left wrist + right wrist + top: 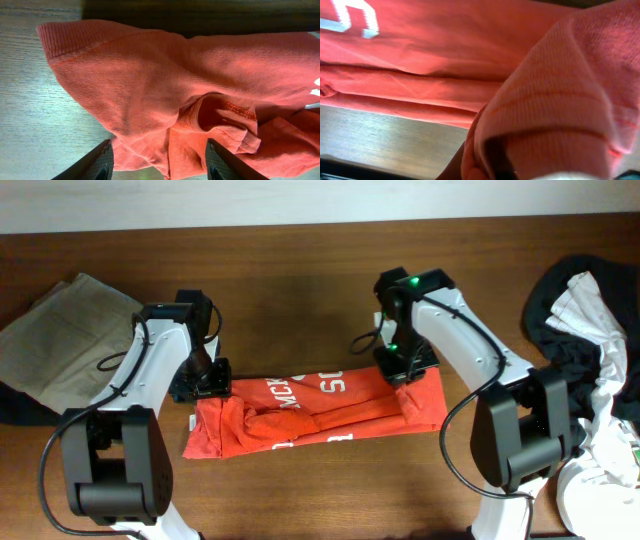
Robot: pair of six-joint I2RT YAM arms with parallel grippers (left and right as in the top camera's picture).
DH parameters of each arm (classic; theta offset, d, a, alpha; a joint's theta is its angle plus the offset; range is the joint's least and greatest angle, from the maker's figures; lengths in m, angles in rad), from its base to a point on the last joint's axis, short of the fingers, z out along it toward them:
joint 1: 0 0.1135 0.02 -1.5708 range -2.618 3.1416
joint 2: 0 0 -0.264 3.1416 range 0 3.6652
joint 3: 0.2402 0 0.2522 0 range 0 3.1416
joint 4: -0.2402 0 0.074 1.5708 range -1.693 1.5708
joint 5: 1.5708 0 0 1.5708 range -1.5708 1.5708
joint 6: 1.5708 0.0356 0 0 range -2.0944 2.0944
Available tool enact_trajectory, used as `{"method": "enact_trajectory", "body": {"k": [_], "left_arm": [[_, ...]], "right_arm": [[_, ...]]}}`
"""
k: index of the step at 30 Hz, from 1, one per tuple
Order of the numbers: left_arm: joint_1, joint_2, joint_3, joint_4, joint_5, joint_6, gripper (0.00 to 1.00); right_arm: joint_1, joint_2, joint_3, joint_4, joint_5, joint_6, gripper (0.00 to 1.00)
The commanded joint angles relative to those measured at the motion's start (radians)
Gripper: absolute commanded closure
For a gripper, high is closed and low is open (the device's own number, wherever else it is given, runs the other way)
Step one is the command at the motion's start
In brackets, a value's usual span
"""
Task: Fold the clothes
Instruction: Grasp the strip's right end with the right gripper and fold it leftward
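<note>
While spread on the table [320,490], lies as an orange shirt [320,412], left end under the empty, part-open left claw [159,164], right end pinched in the closed right claw [404,376]. Shows the collar [220,112] only from the left wrist.

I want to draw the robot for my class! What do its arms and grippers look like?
The left arm and right arm have white curved shells, chunky black joints and black bases. A thin black cable loops beside each. A small green light glows on the right arm. The left gripper has two flat black fingers.
</note>
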Motion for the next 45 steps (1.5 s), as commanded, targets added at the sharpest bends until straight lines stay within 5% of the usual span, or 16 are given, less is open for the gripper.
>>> {"method": "enact_trajectory", "body": {"k": [1,6,9,13,16,19,25,29,31,36,39,41,45], "left_arm": [[0.006,-0.017,0.008,-0.002,0.008,-0.002,0.41],[0.006,-0.017,0.008,-0.002,0.007,-0.002,0.41],[0.006,-0.017,0.008,-0.001,0.007,-0.002,0.41],[0.006,-0.017,0.008,-0.003,0.007,-0.002,0.4],[0.006,-0.017,0.008,-0.016,-0.05,-0.002,0.28],[0.006,-0.016,-0.026,0.005,-0.058,-0.001,0.15],[0.006,-0.015,-0.304,0.339,0.034,0.084,0.13],[0.006,-0.015,-0.357,0.423,0.138,0.085,0.86],[0.007,-0.015,-0.336,0.412,0.107,0.084,0.98],[0.131,-0.015,0.032,0.116,-0.095,0.069,1.0],[0.179,-0.015,0.297,-0.111,0.001,0.066,1.0],[0.076,-0.015,0.383,-0.207,0.129,0.064,1.0],[-0.242,-0.011,0.377,-0.124,0.127,-0.01,0.98]], "right_arm": [[0.056,0.016,-0.009,0.015,-0.004,0.034,0.85],[0.082,0.016,-0.009,0.053,-0.072,0.032,0.73],[0.097,0.016,-0.009,0.049,-0.243,-0.117,0.53],[0.1,0.016,-0.009,0.055,-0.01,0.011,0.52],[0.091,0.016,-0.009,0.033,0.22,0.203,0.48],[0.025,0.016,-0.009,0.013,0.233,0.236,0.45],[-0.025,0.016,-0.009,-0.004,0.233,0.232,0.43],[-0.031,0.016,-0.009,-0.005,0.234,0.232,0.43],[-0.078,0.008,-0.008,-0.013,0.234,0.219,0.44],[-0.341,-0.037,-0.006,-0.04,0.241,0.108,0.43],[-0.419,-0.037,-0.006,-0.039,0.241,0.105,0.43],[-0.416,-0.036,-0.006,-0.034,0.232,0.092,0.43],[-0.41,-0.036,-0.006,-0.034,0.206,0.08,0.43]]}}
